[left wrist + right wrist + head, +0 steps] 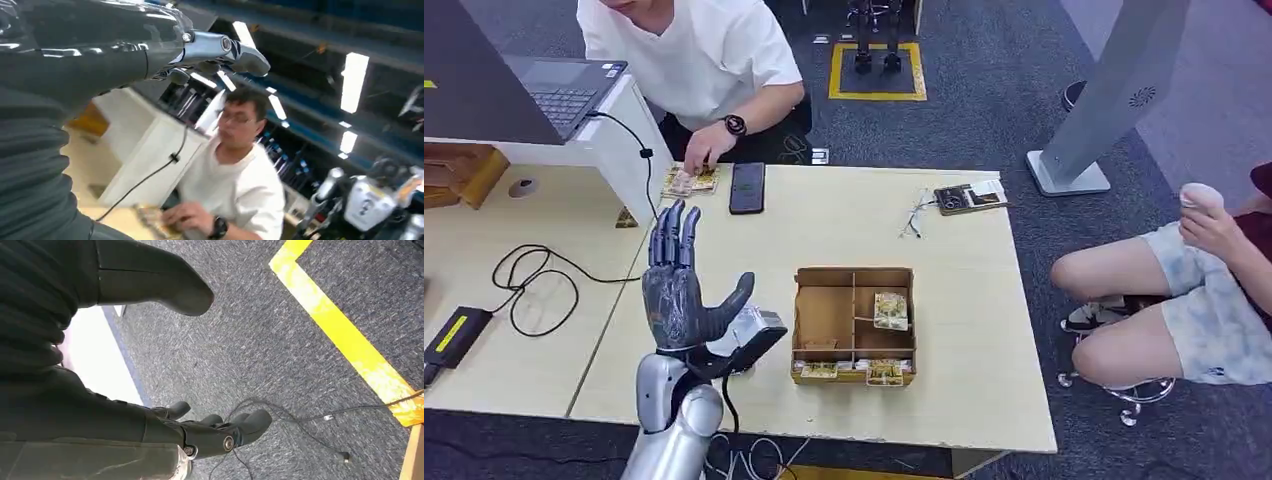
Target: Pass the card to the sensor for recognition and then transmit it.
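Saw the left hand (686, 290) raised above the near left part of the table (964, 300), palm turned toward the far side, fingers spread and pointing up and away, thumb stuck out to the right, nothing held. Found the right hand (100, 425) hanging low over the grey carpet floor (280, 340), fingers loosely apart from the thumb, likewise holding nothing. Noted a shallow brown box (854, 277) with dividers on the table, just right of the left hand and lower. Spotted a card (891, 310) lying flat, face up, in the box's right middle compartment; more cards along its near row. Judged the card's long axis as running near to far; could not tell which end was its top. Placed the card to the right of and below the left hand, with that hand plainly the nearer of the two. Also saw a person (694, 50) across the table, a hand resting on another small pile of cards (690, 181).
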`<act>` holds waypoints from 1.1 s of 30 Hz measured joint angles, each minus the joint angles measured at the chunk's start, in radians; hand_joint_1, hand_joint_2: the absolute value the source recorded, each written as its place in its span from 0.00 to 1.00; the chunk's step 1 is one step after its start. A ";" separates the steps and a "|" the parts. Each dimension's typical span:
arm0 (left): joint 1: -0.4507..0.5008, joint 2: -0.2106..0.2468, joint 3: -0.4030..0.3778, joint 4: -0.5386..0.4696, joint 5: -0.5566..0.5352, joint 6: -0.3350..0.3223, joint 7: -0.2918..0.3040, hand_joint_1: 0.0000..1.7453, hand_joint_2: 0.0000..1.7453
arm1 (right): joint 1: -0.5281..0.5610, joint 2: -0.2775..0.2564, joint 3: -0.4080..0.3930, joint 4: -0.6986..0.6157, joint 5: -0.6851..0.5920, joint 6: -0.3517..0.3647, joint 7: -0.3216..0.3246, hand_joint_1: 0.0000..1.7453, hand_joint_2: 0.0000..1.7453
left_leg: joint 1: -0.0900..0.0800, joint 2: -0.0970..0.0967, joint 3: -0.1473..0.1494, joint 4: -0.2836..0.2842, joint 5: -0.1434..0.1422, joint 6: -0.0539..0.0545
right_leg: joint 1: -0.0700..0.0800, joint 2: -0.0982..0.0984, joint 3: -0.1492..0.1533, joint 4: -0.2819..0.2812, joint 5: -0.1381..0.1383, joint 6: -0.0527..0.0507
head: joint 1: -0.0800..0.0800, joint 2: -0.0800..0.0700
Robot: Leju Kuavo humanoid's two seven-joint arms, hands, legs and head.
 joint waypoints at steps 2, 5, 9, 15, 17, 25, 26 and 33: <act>0.023 0.002 -0.007 -0.029 0.027 0.000 -0.026 0.00 1.00 | 0.000 0.000 0.000 0.000 -0.001 0.000 0.000 0.00 1.00 | 0.000 0.000 0.000 0.000 0.000 0.000 | 0.000 0.000 0.000 0.000 0.000 0.000 | 0.000 0.000; 0.048 0.004 -0.025 -0.055 0.071 0.000 -0.053 0.00 1.00 | 0.000 0.000 -0.001 0.000 -0.006 -0.002 0.001 0.00 1.00 | 0.000 0.000 0.000 0.000 0.000 0.000 | 0.000 0.000 0.000 0.000 0.000 0.000 | 0.000 0.000; 0.094 0.011 -0.071 -0.096 0.108 0.000 -0.101 0.00 1.00 | 0.000 0.000 -0.002 0.000 -0.013 -0.006 0.001 0.00 1.00 | 0.000 0.000 0.000 0.000 0.000 0.000 | 0.000 0.000 0.000 0.000 0.000 0.000 | 0.000 0.000; 0.176 0.029 -0.135 -0.152 0.115 0.000 -0.109 0.00 1.00 | 0.001 0.000 -0.022 0.000 -0.046 -0.024 0.000 0.00 1.00 | 0.000 0.000 0.000 0.000 0.000 0.000 | 0.000 0.000 0.000 0.000 0.000 0.000 | 0.000 0.000; 0.213 0.037 -0.159 -0.173 0.121 0.000 -0.109 0.00 1.00 | 0.003 -0.001 -0.033 0.000 -0.054 -0.026 -0.002 0.00 1.00 | 0.000 0.000 0.000 0.000 -0.001 -0.001 | 0.000 0.000 0.000 0.000 0.000 0.000 | 0.000 0.000; 0.313 0.075 -0.241 -0.219 0.105 0.000 -0.119 0.00 1.00 | 0.004 -0.006 -0.058 0.000 -0.064 -0.028 -0.013 0.00 1.00 | 0.000 0.000 0.000 0.000 -0.001 0.000 | 0.000 0.000 0.000 0.000 0.000 0.000 | 0.000 0.000; 0.319 0.085 -0.250 -0.219 0.096 0.000 -0.113 0.00 1.00 | 0.005 -0.006 -0.058 0.000 -0.064 -0.028 -0.014 0.00 1.00 | 0.000 0.000 0.000 0.000 -0.001 0.000 | 0.000 0.000 0.000 0.000 0.000 0.000 | 0.000 0.000; 0.350 0.145 -0.323 -0.211 0.048 0.000 -0.061 0.00 1.00 | 0.004 -0.008 -0.066 0.000 -0.064 -0.027 -0.017 0.00 1.00 | 0.000 0.000 0.000 0.000 -0.001 -0.001 | 0.000 0.000 0.000 0.000 0.000 0.000 | 0.000 0.000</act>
